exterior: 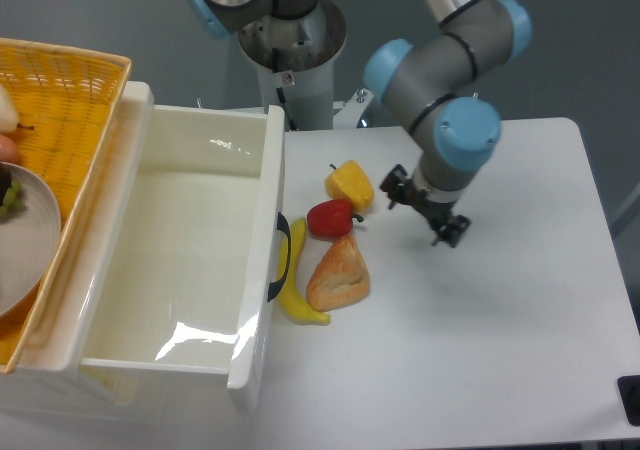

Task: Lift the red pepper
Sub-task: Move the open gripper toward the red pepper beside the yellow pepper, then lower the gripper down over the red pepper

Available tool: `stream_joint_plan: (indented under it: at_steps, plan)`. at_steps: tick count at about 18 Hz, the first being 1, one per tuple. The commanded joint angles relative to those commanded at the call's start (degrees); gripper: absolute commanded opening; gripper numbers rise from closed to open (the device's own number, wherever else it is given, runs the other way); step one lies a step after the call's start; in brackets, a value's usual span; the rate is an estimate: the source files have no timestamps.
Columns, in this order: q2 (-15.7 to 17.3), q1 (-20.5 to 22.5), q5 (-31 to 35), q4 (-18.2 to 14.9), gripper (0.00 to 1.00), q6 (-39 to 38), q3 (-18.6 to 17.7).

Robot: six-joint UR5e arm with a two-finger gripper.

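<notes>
Here, claw (424, 213) spread wide, empty, right of red pepper (330, 218), fingertips indistinct

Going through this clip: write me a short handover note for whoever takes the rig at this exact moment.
Gripper: empty, above the table to the right of the food cluster; the jaws are open.
Red pepper: on the table, untouched, between the yellow pepper behind it and the bread piece in front. A banana lies by the white bin.
Done: nothing grasped yet.
Left: reach the pepper, grasp, lift. Neighbours sit close, so grip carefully.
</notes>
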Motion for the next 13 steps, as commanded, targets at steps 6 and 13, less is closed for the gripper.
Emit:
stream_joint_plan:
  at_steps: [6,13]
  plan:
    - [0.5,-2.0,-0.1,0.3,0.97,-0.3,-3.8]
    - [2.0,-2.6,0.4,0.0,0.96,11.7,-5.7]
